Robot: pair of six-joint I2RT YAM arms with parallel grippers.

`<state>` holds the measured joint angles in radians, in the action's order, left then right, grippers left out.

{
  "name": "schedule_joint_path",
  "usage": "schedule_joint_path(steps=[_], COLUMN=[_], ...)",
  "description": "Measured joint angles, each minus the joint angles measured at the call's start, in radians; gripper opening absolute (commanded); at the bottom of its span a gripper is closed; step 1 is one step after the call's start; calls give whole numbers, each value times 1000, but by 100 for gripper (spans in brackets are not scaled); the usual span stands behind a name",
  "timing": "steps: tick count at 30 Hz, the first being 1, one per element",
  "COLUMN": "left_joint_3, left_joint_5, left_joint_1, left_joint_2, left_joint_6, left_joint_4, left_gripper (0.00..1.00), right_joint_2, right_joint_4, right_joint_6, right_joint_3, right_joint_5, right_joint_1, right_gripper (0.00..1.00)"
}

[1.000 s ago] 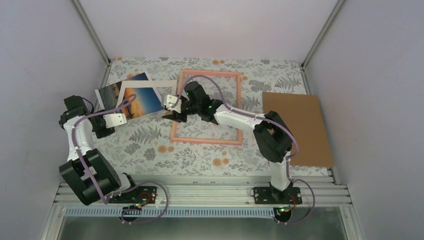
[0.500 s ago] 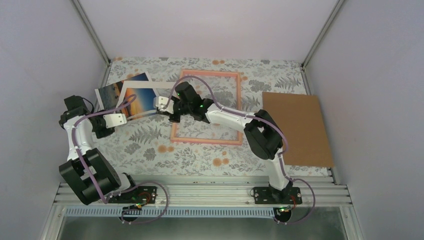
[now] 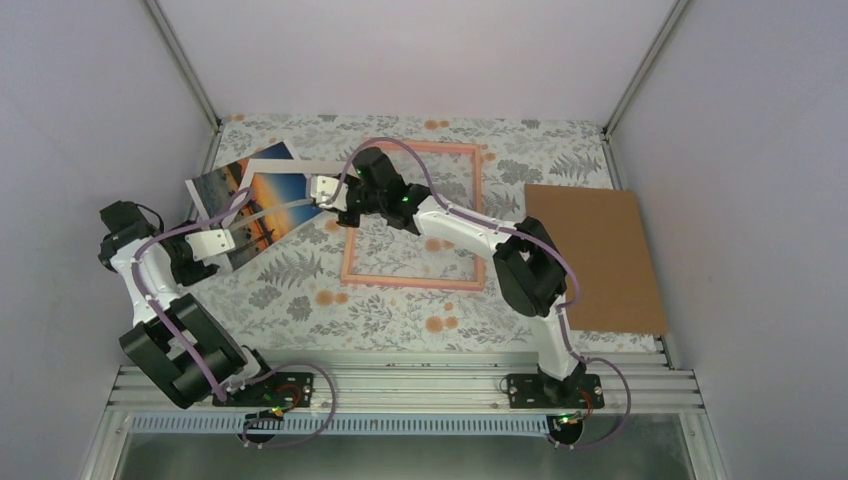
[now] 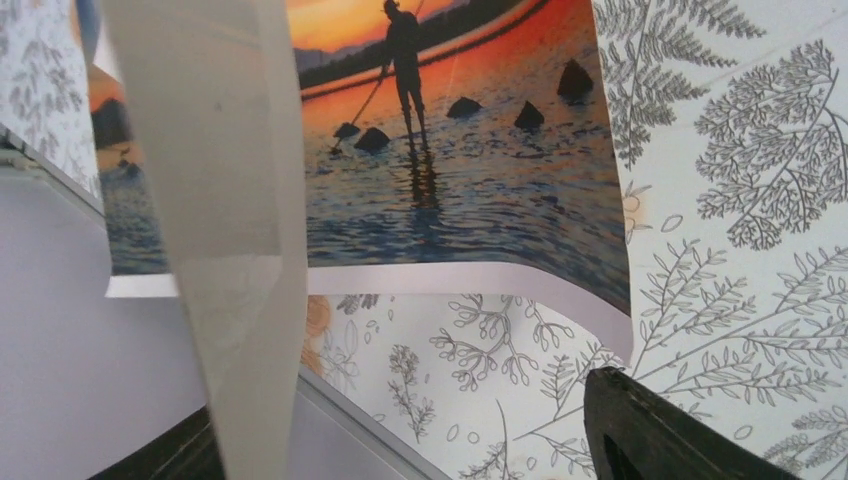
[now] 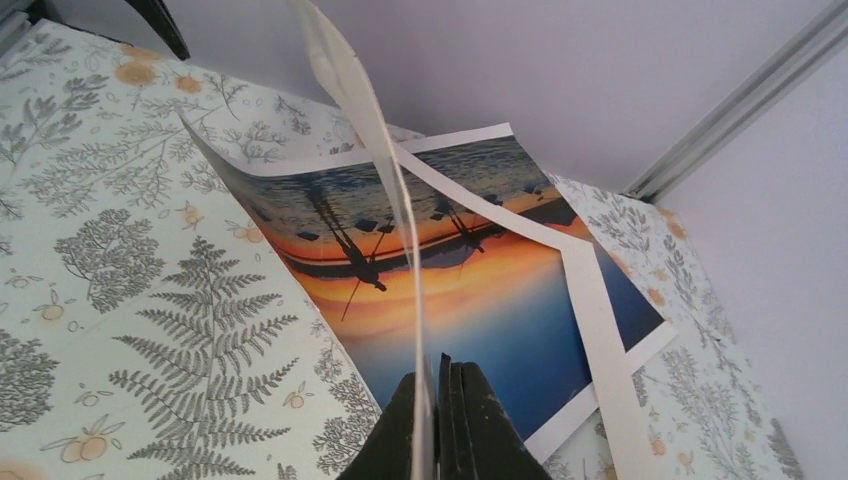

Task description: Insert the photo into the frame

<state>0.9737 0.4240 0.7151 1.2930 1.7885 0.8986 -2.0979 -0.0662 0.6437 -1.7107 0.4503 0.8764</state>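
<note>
The glossy sunset photo (image 3: 222,188) is seen at the far left corner of the floral-clothed bench (image 3: 330,310), one edge curled up off the cloth. It is placed just left of the thin pink rectangular frame (image 3: 410,282), which is laid flat by the middle of the far edge. A cream-white mat board (image 3: 300,166) is held tilted over the photo, its edge pinched in the clamped right gripper (image 3: 322,188). The left gripper's (image 3: 232,240) jaws are spread wide about a mat strip; contact cannot be told. A plain brown backing board (image 3: 600,255) is laid along the right edge.
</note>
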Motion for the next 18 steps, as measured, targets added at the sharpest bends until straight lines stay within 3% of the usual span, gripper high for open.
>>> schedule_joint_path(steps=[11, 18], left_joint_3=[29, 158], left_joint_5=[55, 95], left_joint_1=[1, 1], left_joint_2=[-26, 23], left_joint_6=[-12, -98], left_joint_4=[19, 21], left_gripper=[81, 83], right_joint_2=[1, 13], right_joint_4=[5, 7], right_joint_6=[45, 135], right_joint_3=[-20, -18], right_joint_5=[29, 79], right_joint_1=[-32, -68], right_gripper=[4, 4])
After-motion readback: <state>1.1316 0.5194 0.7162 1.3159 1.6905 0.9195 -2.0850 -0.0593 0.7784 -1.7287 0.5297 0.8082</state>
